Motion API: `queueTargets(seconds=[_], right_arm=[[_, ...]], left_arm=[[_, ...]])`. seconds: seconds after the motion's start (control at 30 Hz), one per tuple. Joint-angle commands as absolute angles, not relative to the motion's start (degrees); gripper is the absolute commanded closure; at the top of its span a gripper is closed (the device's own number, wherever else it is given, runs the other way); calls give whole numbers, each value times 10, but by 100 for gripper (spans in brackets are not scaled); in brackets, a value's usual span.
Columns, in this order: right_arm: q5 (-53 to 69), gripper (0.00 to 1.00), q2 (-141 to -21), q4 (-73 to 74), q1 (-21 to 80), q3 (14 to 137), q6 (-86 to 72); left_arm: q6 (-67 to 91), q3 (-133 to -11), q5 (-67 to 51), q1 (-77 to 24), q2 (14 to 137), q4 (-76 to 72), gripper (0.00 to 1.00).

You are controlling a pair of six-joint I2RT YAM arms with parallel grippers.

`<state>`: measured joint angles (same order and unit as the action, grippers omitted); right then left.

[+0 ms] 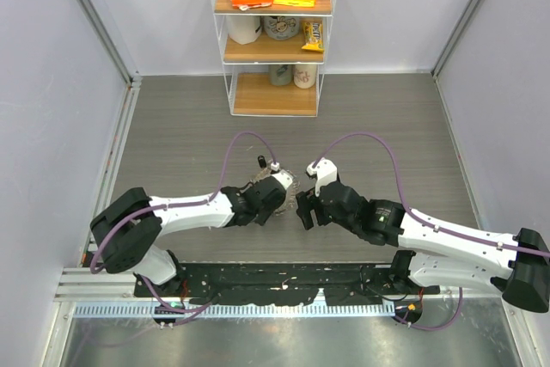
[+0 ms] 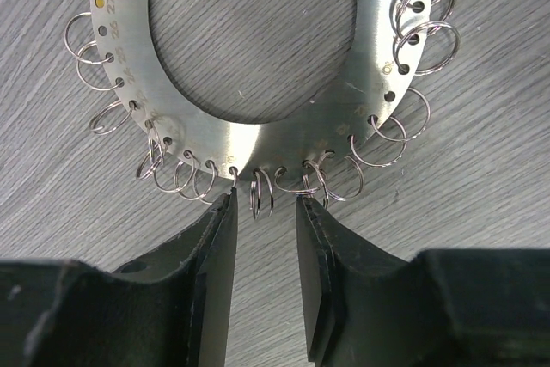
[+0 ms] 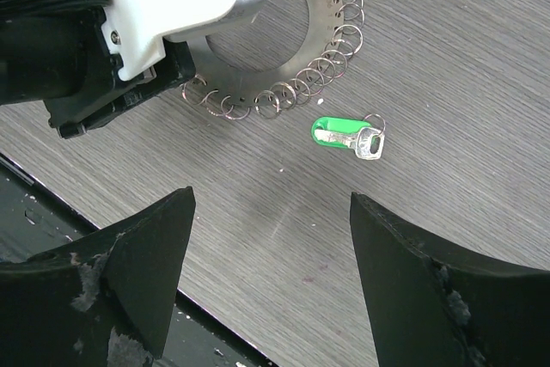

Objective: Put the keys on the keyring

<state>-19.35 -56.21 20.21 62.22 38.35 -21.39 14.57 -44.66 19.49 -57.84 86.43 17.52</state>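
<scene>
Keyring lined up, green key not yet picked up.
Left pincer (image 2: 265,204) is closing, straddling a small loop on the keyring (image 2: 258,139) rim. Right pincer (image 3: 271,204) gapes empty, with the green key (image 3: 344,136) just ahead. Next, probably lower and pinch it.

- The left gripper (image 2: 265,212) sits right at the near edge of the keyring (image 2: 258,139), so that side is blocked.
- Little wire rings (image 2: 412,32) stick out all round the keyring, and its big middle hole shows bare table (image 2: 249,32).
- The green key (image 3: 344,137) lies alone just beside the keyring, with bare table all round it.
- The right gripper (image 3: 271,202) is wide open, and nothing lies between it and the green key.
- The shelf (image 1: 275,96) and the side walls (image 1: 51,83) stand well away.
</scene>
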Motion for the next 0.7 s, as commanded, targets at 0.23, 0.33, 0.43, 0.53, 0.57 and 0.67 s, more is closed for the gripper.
queueTargets(seconds=[0.23,0.33,0.43,0.53,0.57,0.67], right_arm=[[-197,21,-541,177,625,377,-222],[-198,21,-537,177,626,374,-224],[-198,21,-531,178,626,372,-227],[-197,21,-524,181,625,368,-231],[-197,21,-521,183,625,367,-232],[-195,21,-512,192,626,367,-236]], left_arm=[[146,-468,207,-562,879,176,78],[146,-468,209,-559,883,176,84],[147,-468,205,-558,882,173,96],[143,-460,201,-558,869,166,100],[141,-456,202,-558,862,164,100],[134,-440,197,-558,826,156,100]])
